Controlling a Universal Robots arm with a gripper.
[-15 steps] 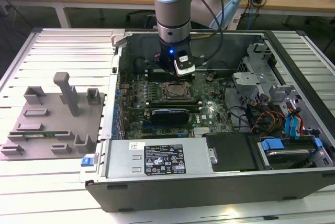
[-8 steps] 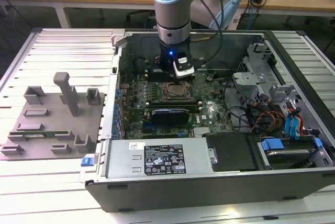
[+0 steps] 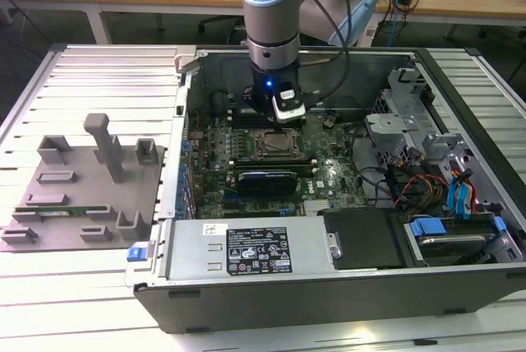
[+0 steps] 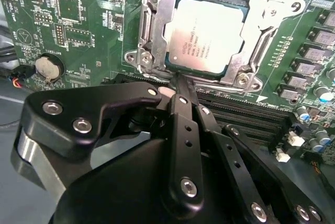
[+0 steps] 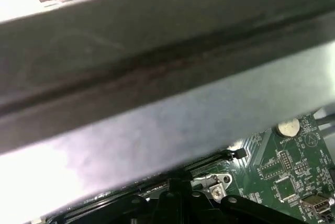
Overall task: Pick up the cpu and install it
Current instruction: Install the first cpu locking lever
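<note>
The cpu, a flat square chip with a pale silvery top, lies inside the metal-framed socket on the green motherboard. My gripper is shut with nothing between its fingers, and its tip is close to the socket's edge, beside the cpu. In the exterior view the gripper hangs inside the open computer case, just behind the socket. In the first wrist view the fingers show in front of the grey case wall.
A grey tray with upright fixtures and a green memory stick lies at the exterior view's left. Inside the case are the power supply, drive bays, cables, memory slots and a coin battery.
</note>
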